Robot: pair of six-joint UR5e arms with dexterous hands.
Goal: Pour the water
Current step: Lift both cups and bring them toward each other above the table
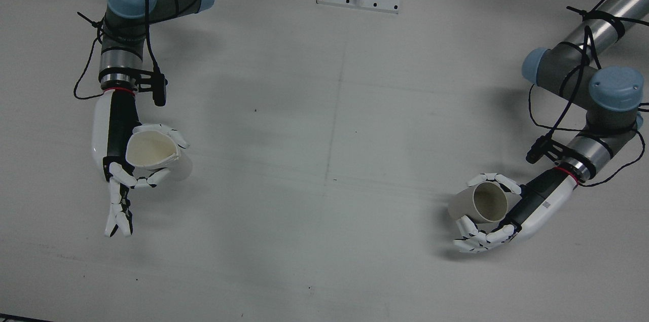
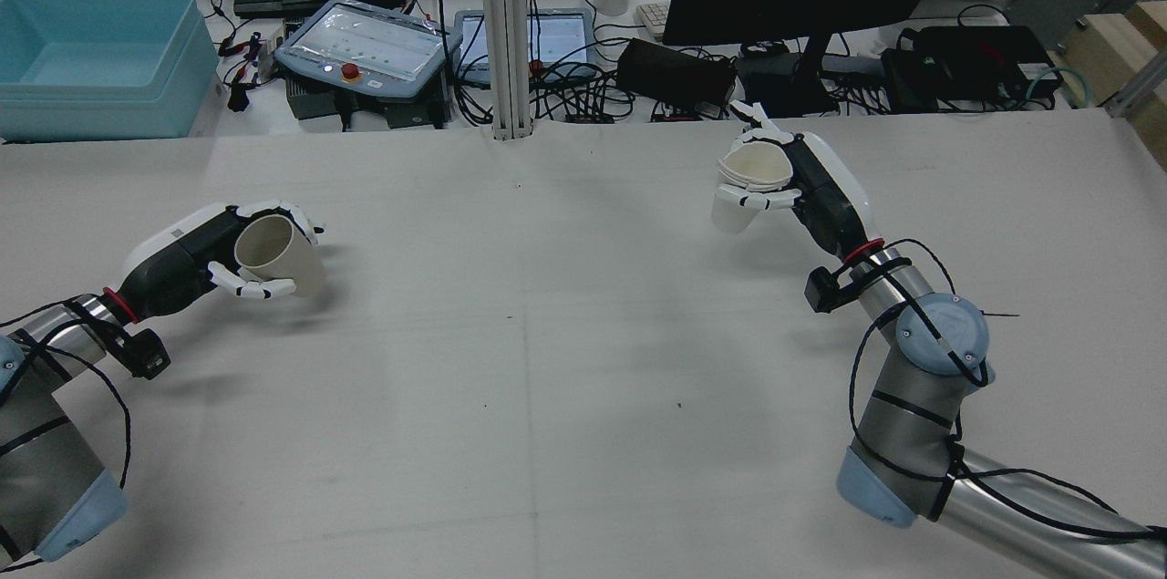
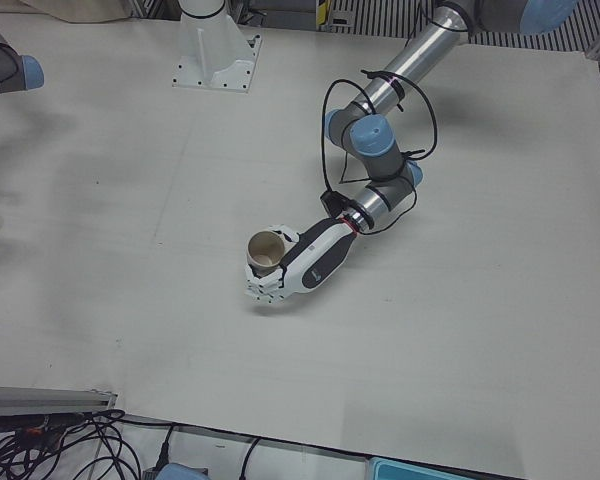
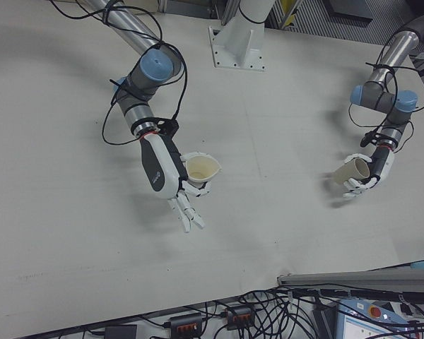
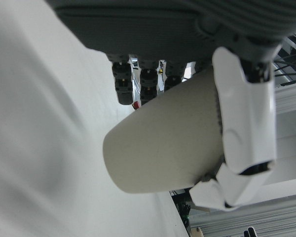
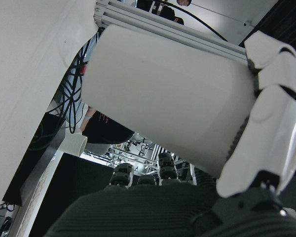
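**Two paper cups in hand, far apart across the table**

I judge both cups light, thin-walled and easy to crush, so I want a mid-wall wrap with gentle pressure, never a pinch at the rim.

My right hand [image 1: 133,159] is clamped round the white cup [image 1: 152,148] at the left of the front view, lifted off the table [image 1: 324,185]; its rim already looks squeezed out of round, and some fingers point away, unused.

My left hand [image 1: 499,218] is closed on the tan cup [image 1: 479,204] at the lower right of that view, tilted with its mouth towards the camera. Its base is clear of the table.

I see no water in either cup. The cups sit well apart.
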